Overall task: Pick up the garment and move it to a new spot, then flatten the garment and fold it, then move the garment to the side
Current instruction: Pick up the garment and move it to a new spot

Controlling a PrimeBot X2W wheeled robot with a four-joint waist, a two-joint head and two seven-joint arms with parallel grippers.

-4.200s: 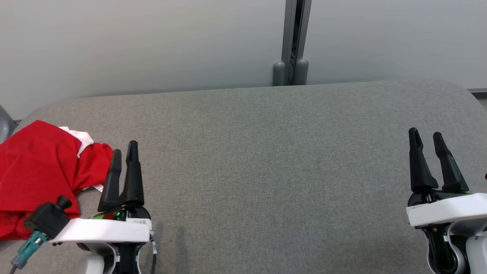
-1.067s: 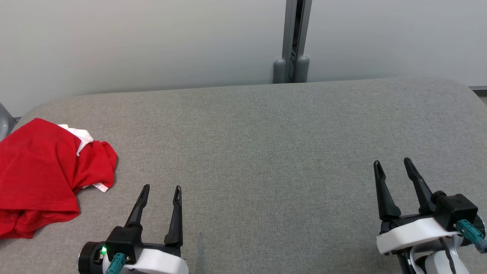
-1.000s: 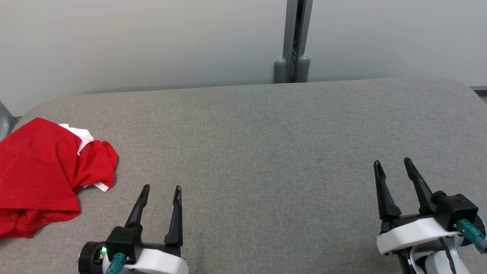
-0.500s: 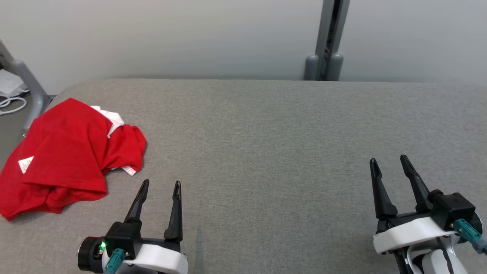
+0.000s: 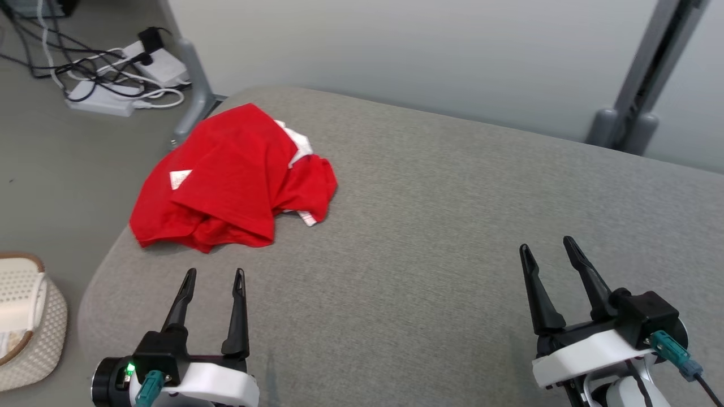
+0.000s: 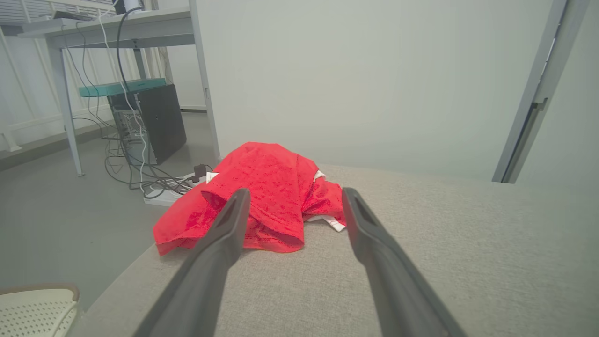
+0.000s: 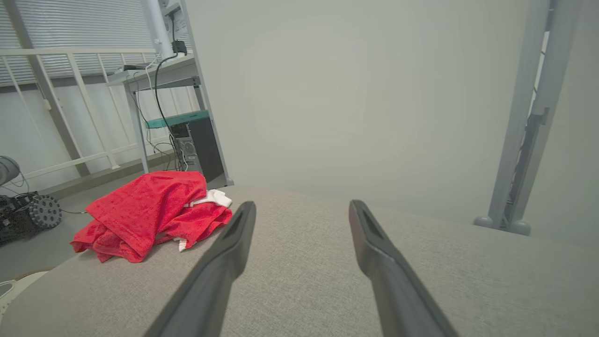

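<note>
1. Turned left within the last half second. Whole head view shifted, so a swing of the camera, not a slide of the cloth.
2. Red garment (image 5: 232,175) unmoved: crumpled in a heap on the table (image 5: 430,226), at its left end by the far corner, one edge at the rim, white trim showing.
3. Left hand (image 5: 215,272) open and empty, low over the table's near edge at the left end. Fingers aimed toward the heap but apart from it, further back than four seconds ago.
4. Right hand (image 5: 546,244) likewise open and empty, over the table's near edge toward the right end, well apart from the cloth.
5. Meaning for the task: better lined up for the first pickup, though nothing gripped yet.
6. Probably next: a forward reach with the left hand onto a raised fold.
7. Worth minding: basket (image 5: 28,328) and cables (image 5: 107,85) on the floor beyond the table's left end, should the cloth slip off.
</note>
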